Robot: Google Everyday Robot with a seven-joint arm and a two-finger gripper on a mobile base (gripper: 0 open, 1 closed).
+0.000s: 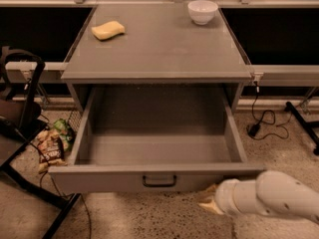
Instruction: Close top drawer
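My gripper (208, 204) hung low on the right, just under the right end of the drawer front. Spread or closed, I could not tell. My white arm (279, 199) ran off to the right edge.

The top drawer (99, 180) stood pulled far out of the grey cabinet (159, 49) toward the camera, mouth up. Its front panel ran left to right, with the black handle (159, 181) at the centre facing me.

Up on the cabinet top lay a yellow sponge (107, 30) at back left and a white bowl (203, 11) at back right.

On the floor, snack bags (50, 147) lay left of the drawer beside a black frame (22, 108). A black cable (260, 121) was coiled to the right.
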